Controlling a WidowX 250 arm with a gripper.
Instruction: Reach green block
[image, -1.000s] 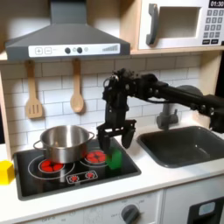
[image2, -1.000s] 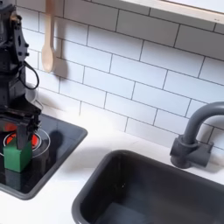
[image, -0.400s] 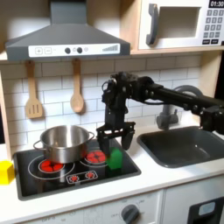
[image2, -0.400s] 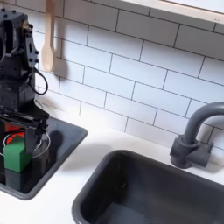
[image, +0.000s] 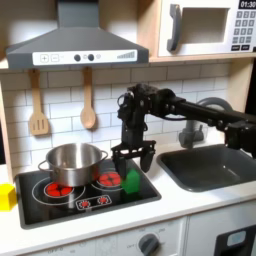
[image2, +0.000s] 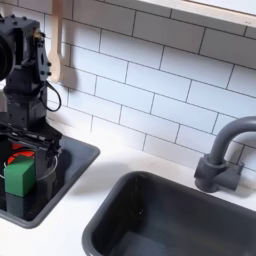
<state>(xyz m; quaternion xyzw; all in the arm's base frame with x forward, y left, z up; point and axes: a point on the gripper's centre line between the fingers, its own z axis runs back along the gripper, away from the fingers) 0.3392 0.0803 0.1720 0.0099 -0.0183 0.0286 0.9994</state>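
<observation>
Jaws spread — straddling green block (image: 132, 181) (image2: 20, 177) on stove (image: 95, 200).

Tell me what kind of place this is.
Probably a toy play kitchen: a stovetop with red burners carrying a steel pot, a sink with a faucet, and a microwave above.

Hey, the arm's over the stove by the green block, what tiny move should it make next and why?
Probably a short drop straight down. In the first exterior view the gripper hangs open just above the green block, fingers spread to either side, and the second exterior view shows the green block on the black stovetop, apparently not yet enclosed.
</observation>
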